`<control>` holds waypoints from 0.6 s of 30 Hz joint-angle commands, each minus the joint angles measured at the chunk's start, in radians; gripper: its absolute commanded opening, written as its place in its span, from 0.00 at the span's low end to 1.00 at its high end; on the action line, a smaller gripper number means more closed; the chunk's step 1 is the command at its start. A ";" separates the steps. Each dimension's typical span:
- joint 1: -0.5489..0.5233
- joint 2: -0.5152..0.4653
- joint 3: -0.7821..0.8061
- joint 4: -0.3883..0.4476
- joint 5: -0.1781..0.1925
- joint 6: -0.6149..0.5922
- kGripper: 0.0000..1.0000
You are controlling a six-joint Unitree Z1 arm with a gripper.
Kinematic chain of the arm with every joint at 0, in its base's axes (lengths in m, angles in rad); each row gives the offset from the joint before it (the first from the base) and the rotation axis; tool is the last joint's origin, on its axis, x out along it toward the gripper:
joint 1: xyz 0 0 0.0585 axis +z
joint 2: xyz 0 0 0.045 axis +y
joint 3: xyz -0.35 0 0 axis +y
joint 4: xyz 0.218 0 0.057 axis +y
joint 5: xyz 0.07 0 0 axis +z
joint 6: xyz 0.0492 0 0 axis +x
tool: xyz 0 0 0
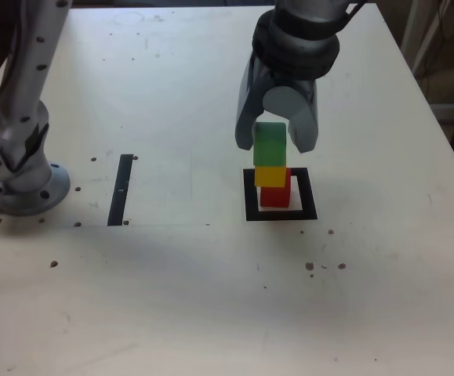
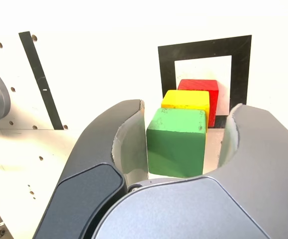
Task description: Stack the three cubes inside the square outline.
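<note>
- We see the green cube topping a stack, with the yellow cube under it and the red cube at the bottom.
- The stack stands inside the square outline, towards its left side in the exterior view.
- The gripper straddles the green cube with its jaws parted; in the wrist view one jaw lies against the cube, the other stands clear.
- A thin black strip lies well to the left on the table.
</note>
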 commanded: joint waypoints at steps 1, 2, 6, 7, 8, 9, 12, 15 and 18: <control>0.001 0.003 -0.002 0.007 0.002 -0.002 1.00; 0.001 0.003 -0.001 0.007 0.003 -0.002 1.00; 0.001 0.000 -0.003 0.010 0.003 -0.002 1.00; 0.001 -0.001 -0.003 0.010 0.003 -0.002 1.00; 0.001 -0.003 -0.003 0.011 0.004 -0.002 1.00; 0.001 -0.005 -0.002 0.012 0.004 -0.002 1.00; 0.001 -0.015 0.000 0.018 0.006 -0.004 1.00; 0.000 -0.039 0.004 0.027 0.006 -0.006 1.00; -0.003 -0.089 0.015 0.034 0.009 -0.007 1.00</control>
